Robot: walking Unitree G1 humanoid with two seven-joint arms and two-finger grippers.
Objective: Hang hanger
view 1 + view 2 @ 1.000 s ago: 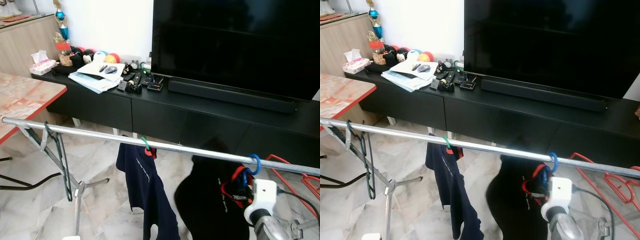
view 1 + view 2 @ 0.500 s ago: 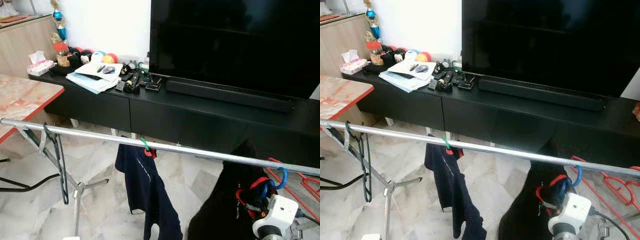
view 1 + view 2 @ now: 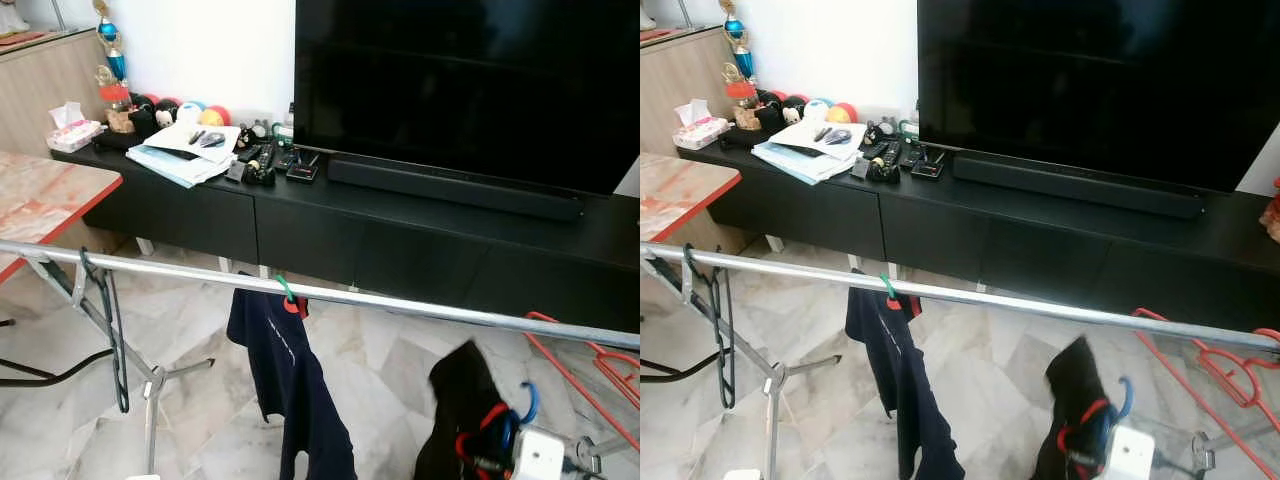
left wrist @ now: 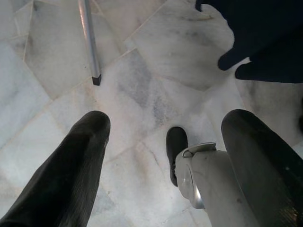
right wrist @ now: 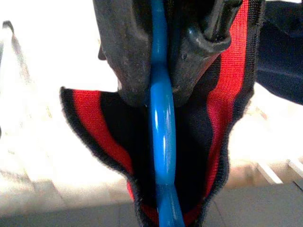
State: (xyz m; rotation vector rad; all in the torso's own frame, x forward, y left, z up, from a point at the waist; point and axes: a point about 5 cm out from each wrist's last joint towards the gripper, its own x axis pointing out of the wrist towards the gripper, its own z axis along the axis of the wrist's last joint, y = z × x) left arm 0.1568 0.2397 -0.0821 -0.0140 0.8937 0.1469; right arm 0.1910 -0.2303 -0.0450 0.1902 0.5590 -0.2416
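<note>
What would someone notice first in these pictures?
The big black TV on the low black cabinet at the back, and the steel rail across the foreground with a navy shirt hanging from it. Low at right, the right gripper clamps a blue hanger carrying a black shirt, below the rail.

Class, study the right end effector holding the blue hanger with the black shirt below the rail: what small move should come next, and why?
Probably lift. The right end effector grips the blue hanger carrying the black shirt, and its hook sits below the metal rail, so it should rise until the hook clears the bar.
</note>
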